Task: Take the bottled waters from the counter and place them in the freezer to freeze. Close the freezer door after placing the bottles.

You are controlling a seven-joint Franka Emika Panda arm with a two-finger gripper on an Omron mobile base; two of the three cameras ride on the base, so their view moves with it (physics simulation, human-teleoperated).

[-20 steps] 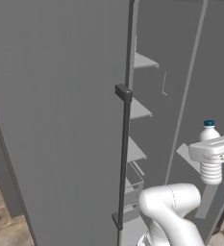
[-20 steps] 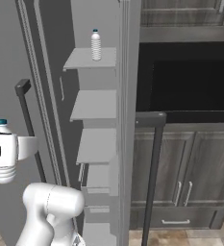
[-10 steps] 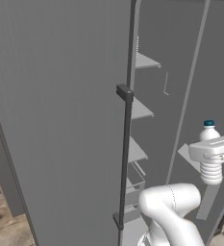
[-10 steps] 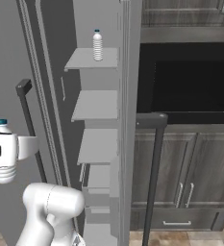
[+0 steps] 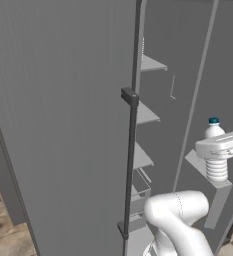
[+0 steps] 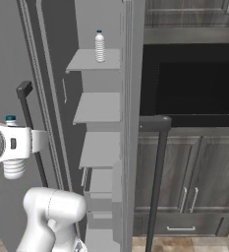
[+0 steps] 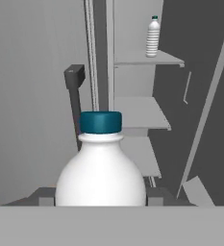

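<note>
My gripper (image 5: 217, 149) (image 6: 13, 146) (image 7: 100, 196) is shut on a bottled water (image 5: 216, 171) (image 6: 13, 170) (image 7: 101, 163). This bottle is upright and ribbed, with a teal cap. It hangs in front of the open freezer (image 5: 147, 116) (image 6: 97, 109) (image 7: 137, 113), near middle-shelf height and short of the shelves. A second bottled water (image 6: 100, 47) (image 7: 153, 37) stands on the top shelf. The freezer door (image 5: 228, 75) (image 6: 135, 98) (image 7: 207, 105) is swung out on the right. It looks edge-on in the right base view. The counter is out of view.
A closed grey door (image 5: 63, 100) with a dark bar handle (image 5: 129, 165) (image 6: 25, 93) (image 7: 75, 96) flanks the freezer's left. A door bin (image 5: 208, 175) juts from the open door behind the held bottle. A black microwave (image 6: 189, 83) sits above grey cabinets (image 6: 199, 187) at right.
The held bottle has risen slightly and edged forward toward the freezer opening. The shelves, doors and the shelved bottle have not moved.
</note>
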